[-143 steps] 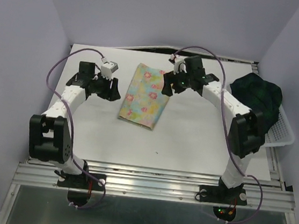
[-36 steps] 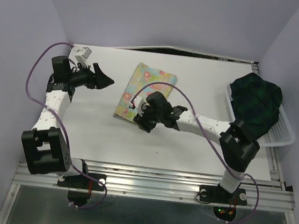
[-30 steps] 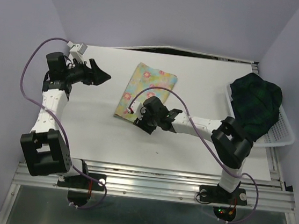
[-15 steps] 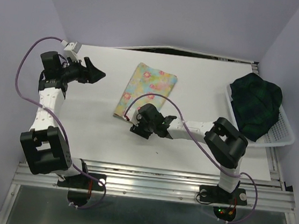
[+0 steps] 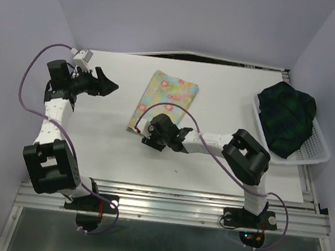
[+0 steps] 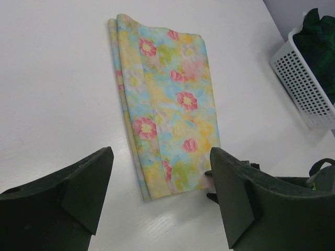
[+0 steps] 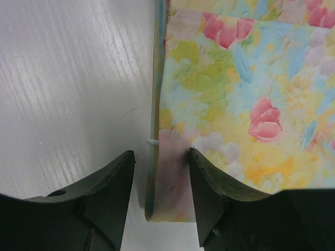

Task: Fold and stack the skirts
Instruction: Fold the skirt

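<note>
The pale yellow floral skirt (image 5: 165,98) lies folded in a long rectangle on the white table, at the middle back. My right gripper (image 5: 148,137) is low at its near left corner. In the right wrist view the gripper (image 7: 159,183) is open, its jaws straddling the layered corner of the floral skirt (image 7: 246,89) without pinching it. My left gripper (image 5: 109,84) is open and empty, held above the table's far left; in its own view the gripper (image 6: 161,157) looks down on the floral skirt (image 6: 167,99). The dark plaid skirt (image 5: 288,117) is bunched in the basket.
A white mesh basket (image 5: 317,149) stands at the table's right edge and holds the plaid skirt; it also shows in the left wrist view (image 6: 304,83). Purple cables loop off both arms. Lilac walls close in the left, back and right.
My right gripper has come from the skirt's right edge down to its near left corner, sliding left in the last second. My left arm has drawn back to the far left.
</note>
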You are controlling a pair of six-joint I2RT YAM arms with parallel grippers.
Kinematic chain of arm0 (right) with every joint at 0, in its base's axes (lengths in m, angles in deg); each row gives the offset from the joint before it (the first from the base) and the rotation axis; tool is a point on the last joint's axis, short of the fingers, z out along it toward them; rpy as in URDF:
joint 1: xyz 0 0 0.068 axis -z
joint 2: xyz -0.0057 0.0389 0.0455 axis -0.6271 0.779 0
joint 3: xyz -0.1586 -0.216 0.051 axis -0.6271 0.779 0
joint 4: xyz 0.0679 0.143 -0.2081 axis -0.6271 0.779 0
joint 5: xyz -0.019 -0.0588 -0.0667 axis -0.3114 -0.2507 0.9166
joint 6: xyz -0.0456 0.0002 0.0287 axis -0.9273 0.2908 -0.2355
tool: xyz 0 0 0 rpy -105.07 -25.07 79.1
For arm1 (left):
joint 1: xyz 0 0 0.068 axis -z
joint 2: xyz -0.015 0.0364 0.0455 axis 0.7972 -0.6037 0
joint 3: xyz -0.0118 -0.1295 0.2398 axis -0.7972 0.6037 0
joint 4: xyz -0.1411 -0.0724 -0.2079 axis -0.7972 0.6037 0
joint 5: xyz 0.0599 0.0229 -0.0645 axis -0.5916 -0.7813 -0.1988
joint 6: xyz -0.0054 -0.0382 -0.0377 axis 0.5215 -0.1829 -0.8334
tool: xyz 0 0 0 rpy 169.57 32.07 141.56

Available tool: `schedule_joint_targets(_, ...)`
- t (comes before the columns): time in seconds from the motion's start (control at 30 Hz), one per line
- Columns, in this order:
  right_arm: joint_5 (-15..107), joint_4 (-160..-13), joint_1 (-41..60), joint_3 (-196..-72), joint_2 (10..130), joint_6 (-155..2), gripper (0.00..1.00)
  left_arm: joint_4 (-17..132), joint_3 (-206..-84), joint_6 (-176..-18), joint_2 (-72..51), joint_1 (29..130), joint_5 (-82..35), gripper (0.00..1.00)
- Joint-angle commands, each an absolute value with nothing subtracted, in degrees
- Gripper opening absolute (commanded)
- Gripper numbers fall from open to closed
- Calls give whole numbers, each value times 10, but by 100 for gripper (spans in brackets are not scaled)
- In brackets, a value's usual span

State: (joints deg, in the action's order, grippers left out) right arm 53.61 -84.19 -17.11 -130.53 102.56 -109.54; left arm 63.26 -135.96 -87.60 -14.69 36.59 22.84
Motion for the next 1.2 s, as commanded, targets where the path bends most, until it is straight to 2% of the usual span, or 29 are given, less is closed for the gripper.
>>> schedule_joint_targets(0.0, 501, -859, -176, -1308, 1047, -1113, 51, 638, -1362, -835, -143, 356, 244, 86)
schedule_joint_targets(0.13, 488, -858, -168, -1299, 1069, -1113, 46, 660, -1355, -737, -114, 354, 260, 86)
schedule_joint_targets(0.17, 478, -859, -159, -1301, 1078, -1092, 40, 659, -1340, -713, -104, 353, 256, 88)
schedule_joint_targets(0.23, 431, -859, -120, -1309, 1087, -1058, 33, 666, -1328, -628, -78, 353, 256, 89)
schedule_joint_targets(0.3, 413, -853, -102, -1318, 1097, -1060, 29, 706, -1327, -571, -70, 353, 250, 91)
schedule_joint_targets(0.37, 405, -851, -96, -1316, 1104, -1074, 20, 785, -1337, -454, -73, 353, 255, 91)
schedule_joint_targets(0.4, 402, -851, -91, -1308, 1101, -1077, 11, 805, -1343, -417, -77, 353, 259, 91)
schedule_joint_targets(0.43, 402, -850, -91, -1308, 1098, -1080, 11, 819, -1343, -389, -77, 353, 261, 91)
schedule_joint_targets(0.47, 391, -848, -91, -1303, 1095, -1083, 2, 834, -1341, -323, -77, 353, 261, 91)
schedule_joint_targets(0.5, 387, -842, -91, -1303, 1092, -1082, 1, 871, -1335, -280, -77, 354, 262, 91)
schedule_joint_targets(0.67, 343, -822, -91, -1309, 1060, -1064, 1, 959, -1276, -4, -54, 383, 219, 88)
schedule_joint_targets(0.73, 327, -819, -91, -1312, 1047, -1048, 1, 944, -1217, 39, -38, 400, 176, 88)
schedule_joint_targets(0.87, 283, -816, -77, -1319, 1027, -1013, 1, 828, -1106, 60, 31, 476, 126, 84)
schedule_joint_targets(0.9, 278, -813, -72, -1321, 1028, -1011, 1, 761, -1062, 54, 45, 513, 112, 84)
schedule_joint_targets(1.03, 282, -808, -67, -1315, 1029, -1036, 1, 648, -1005, 19, 72, 582, 97, 83)
schedule_joint_targets(1.13, 289, -779, -67, -1327, 1039, -1043, 18, 640, -1012, 3, 56, 588, 103, 83)
schedule_joint_targets(1.17, 296, -778, -67, -1324, 1040, -1047, 32, 636, -1016, -13, 49, 587, 102, 83)
